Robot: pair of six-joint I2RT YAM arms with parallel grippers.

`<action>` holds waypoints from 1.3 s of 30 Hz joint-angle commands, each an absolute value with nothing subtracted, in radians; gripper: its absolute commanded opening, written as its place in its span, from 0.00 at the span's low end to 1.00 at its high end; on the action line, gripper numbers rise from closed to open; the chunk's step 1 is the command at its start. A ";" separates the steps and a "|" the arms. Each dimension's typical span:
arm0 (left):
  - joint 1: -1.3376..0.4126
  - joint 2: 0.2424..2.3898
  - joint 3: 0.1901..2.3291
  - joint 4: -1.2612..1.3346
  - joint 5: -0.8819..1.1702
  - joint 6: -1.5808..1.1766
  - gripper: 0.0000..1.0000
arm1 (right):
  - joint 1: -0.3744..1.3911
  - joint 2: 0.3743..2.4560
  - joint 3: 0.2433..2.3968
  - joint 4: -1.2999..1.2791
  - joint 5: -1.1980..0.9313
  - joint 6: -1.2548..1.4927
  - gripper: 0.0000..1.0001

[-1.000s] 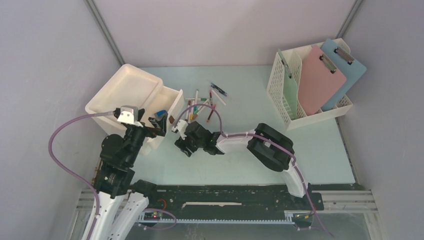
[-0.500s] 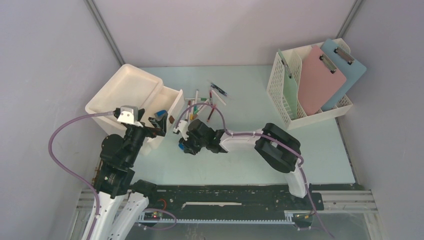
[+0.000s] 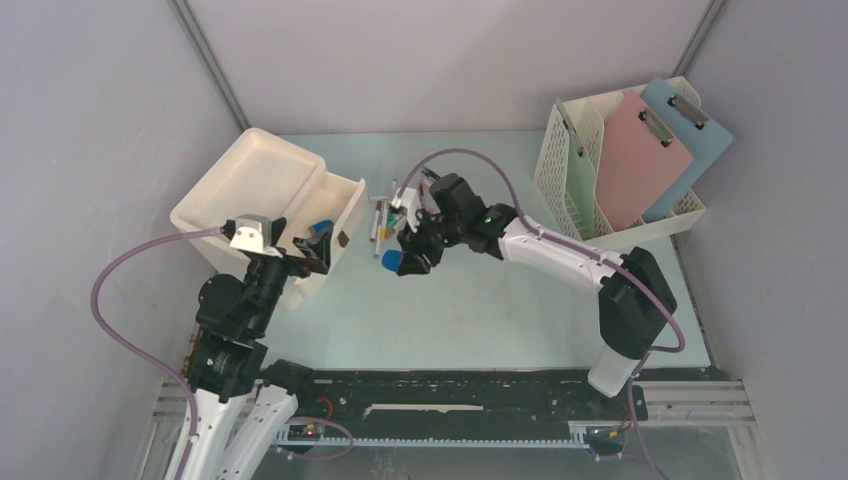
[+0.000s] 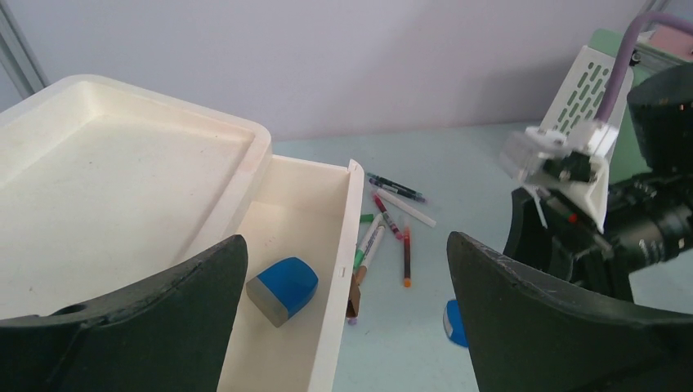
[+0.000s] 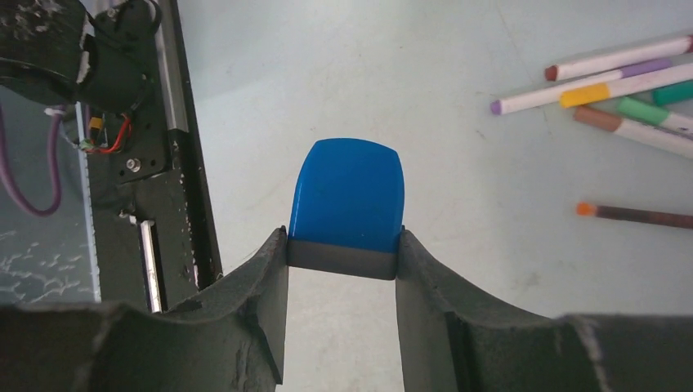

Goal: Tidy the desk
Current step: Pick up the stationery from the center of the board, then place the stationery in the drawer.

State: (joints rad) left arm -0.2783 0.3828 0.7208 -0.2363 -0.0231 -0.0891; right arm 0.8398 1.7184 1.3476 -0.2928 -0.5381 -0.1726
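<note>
With right tool [image 5: 342, 245] clenched on blue eraser [image 5: 347, 192] and left tool [image 4: 345, 245] gaping empty, carry level above surface [image 5: 343, 65], release low inside drawer [image 4: 310, 175].

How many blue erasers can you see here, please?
2. One eraser lies in the white bin's open drawer; the other eraser sits between the right gripper's jaws, over the desk. More may be hidden.
</note>
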 commanded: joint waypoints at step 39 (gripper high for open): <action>-0.268 0.323 0.703 -0.180 -0.071 -0.098 1.00 | 0.844 2.277 2.451 -0.558 -0.559 -0.281 0.25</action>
State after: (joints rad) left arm -0.2783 0.3305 0.7143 -0.2092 -0.0605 -0.0891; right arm 0.8352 2.2536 2.4001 -0.6067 -0.6029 -0.3046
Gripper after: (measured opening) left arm 0.996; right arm 0.499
